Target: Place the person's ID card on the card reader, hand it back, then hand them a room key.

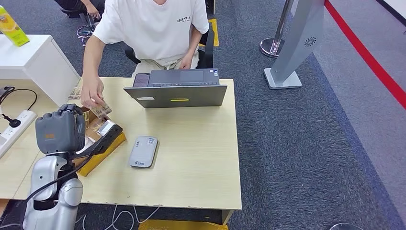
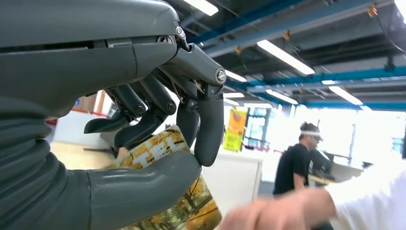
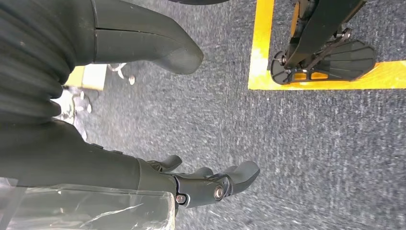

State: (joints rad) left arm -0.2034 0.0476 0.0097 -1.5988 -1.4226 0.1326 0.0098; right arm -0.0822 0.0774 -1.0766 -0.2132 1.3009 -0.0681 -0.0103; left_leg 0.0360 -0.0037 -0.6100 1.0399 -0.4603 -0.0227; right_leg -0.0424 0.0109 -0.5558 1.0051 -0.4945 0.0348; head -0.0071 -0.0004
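Observation:
My left hand [image 1: 60,129] is raised over the table's left side and pinches a card [image 2: 152,143] printed with yellow autumn leaves between thumb and fingers [image 2: 206,124]. In the head view the card [image 1: 101,111] sticks out toward the seated person, whose hand [image 1: 92,93] is at its far end; I cannot tell whether they grip it. That hand [image 2: 268,215] is blurred in the left wrist view. The grey card reader [image 1: 143,151] lies flat on the table with nothing on it. My right hand [image 3: 210,184] hangs over carpet, fingers apart and holding nothing.
A grey laptop [image 1: 177,88] stands at the table's far edge before the person. A brown-and-yellow box [image 1: 103,151] sits under my left hand. A power strip [image 1: 14,127] and white cabinet [image 1: 33,62] are on the left. Bare tabletop [image 1: 196,153] lies right of the reader.

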